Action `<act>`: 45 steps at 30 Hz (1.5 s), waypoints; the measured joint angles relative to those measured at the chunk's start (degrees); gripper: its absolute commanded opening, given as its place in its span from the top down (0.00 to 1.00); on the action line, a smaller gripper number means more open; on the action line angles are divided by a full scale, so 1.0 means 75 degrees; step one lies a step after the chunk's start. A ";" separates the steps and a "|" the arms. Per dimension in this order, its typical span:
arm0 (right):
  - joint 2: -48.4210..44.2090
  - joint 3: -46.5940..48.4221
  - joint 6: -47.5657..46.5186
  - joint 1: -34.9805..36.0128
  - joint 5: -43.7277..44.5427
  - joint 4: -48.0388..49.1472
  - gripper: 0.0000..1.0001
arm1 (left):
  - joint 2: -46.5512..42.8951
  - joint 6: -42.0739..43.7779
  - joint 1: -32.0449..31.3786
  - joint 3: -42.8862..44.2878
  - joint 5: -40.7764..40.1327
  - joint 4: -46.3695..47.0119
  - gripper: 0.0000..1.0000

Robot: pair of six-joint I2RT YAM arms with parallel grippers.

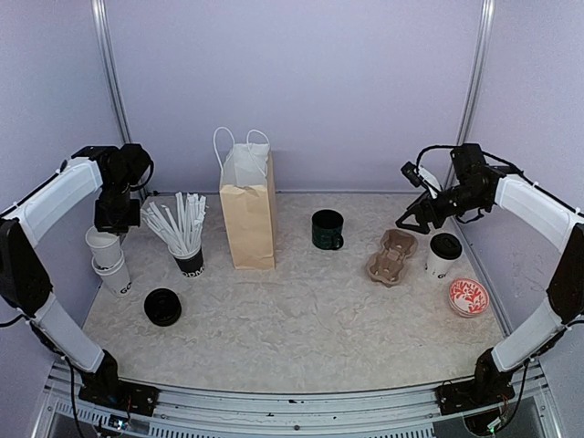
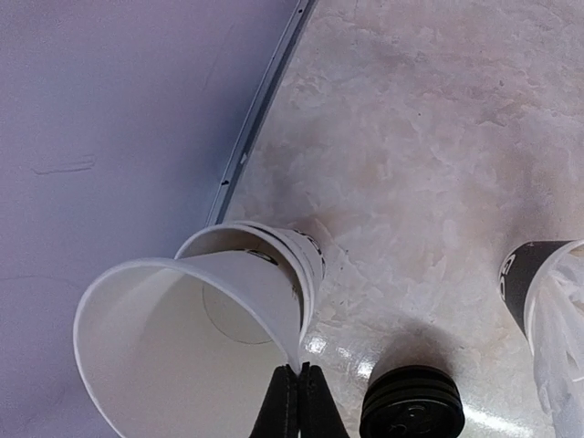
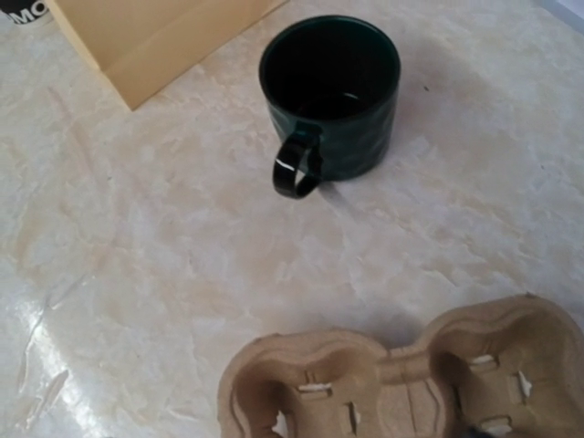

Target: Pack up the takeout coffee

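Left wrist — gripper (image 2: 297,372) on cup (image 2: 182,342)

A brown paper bag with white handles (image 1: 247,219) is stood at the back, a dark green mug (image 1: 327,229) to its right. An open white paper cup (image 1: 102,246) is held by the left gripper (image 1: 112,227).

so the left arm (image 1: 53,199) is bent up and over on the left side with the left gripper (image 2: 298,406) pointing down at a tilt, fingers pinched tight on the rim of a white paper cup (image 2: 182,338), while the right arm (image 1: 534,205) arcs in from the right, right gripper (image 1: 409,219) angled down-left with jaws spread wide and empty
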 measured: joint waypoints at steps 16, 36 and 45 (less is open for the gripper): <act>0.0096 0.0023 0.0000 0.0204 -0.0038 0.0015 0.21 | -0.0632 -0.0079 -0.0271 0.1061 0.0682 -0.0236 1.00; 0.0207 0.0050 -0.0006 0.0207 -0.0076 0.0012 0.21 | -0.2667 0.1102 -0.2818 0.3045 0.2425 0.2984 1.00; 0.0210 0.0050 -0.0035 0.0207 0.0070 0.0012 0.21 | -0.0749 0.2579 -0.4762 0.2806 0.3395 0.3421 1.00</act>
